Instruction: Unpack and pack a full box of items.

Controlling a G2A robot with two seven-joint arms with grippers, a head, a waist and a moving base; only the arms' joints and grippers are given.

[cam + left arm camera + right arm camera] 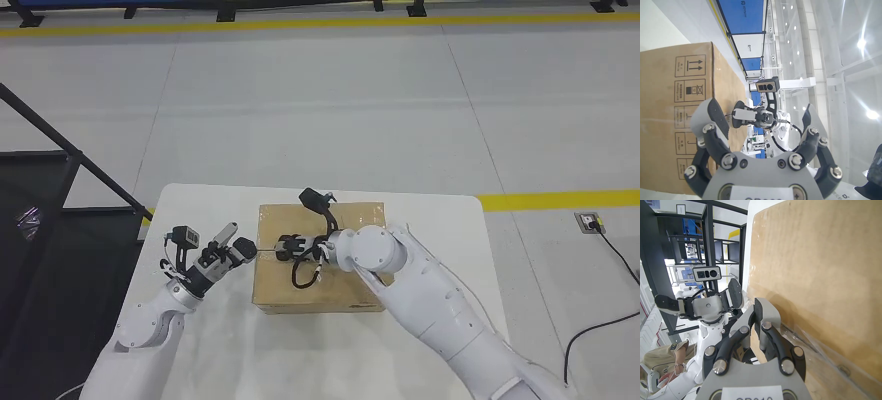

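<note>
Just under right gripper [287,246], cardboard box [362,214].

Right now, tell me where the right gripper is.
In the top view, the right gripper is over the cardboard box, near its left edge, facing the left gripper alongside.
</note>
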